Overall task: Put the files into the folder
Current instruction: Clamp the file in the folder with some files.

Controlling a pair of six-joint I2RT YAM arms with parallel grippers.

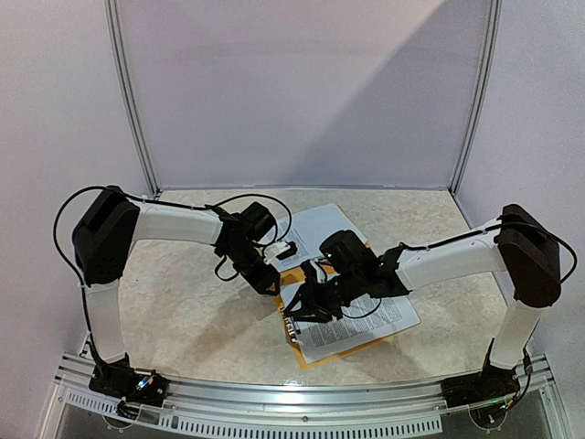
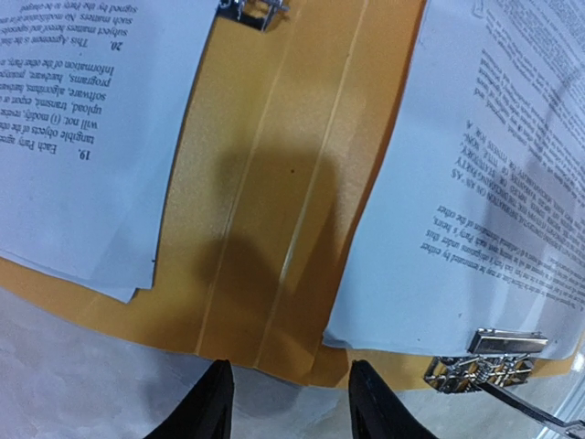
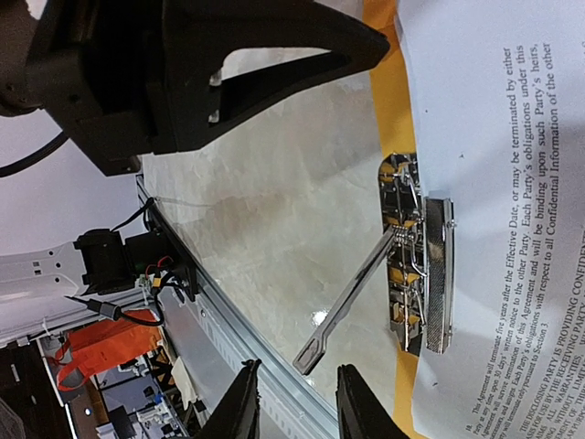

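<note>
On the desk (image 1: pixel 183 311), the open orange folder (image 2: pixel 274 229) lies flat, files (image 2: pixel 82 137) on both halves. The left fingers (image 2: pixel 215 402) hover half-open and empty at its bare spine. The right fingers (image 3: pixel 239 407), apart, holding nothing, face the metal clip (image 3: pixel 416 265); its raised lever (image 3: pixel 352 306), seen whole only from the right wrist, likely awaits pressing down.

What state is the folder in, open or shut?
Open: the folder lies spread flat, inner spine creases showing, files on both halves.

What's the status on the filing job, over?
Left gripper open, empty, by the folder spine. Right gripper open, empty, near the clip lever. Files on both open halves, one stack under the clip. Nothing blocking.
</note>
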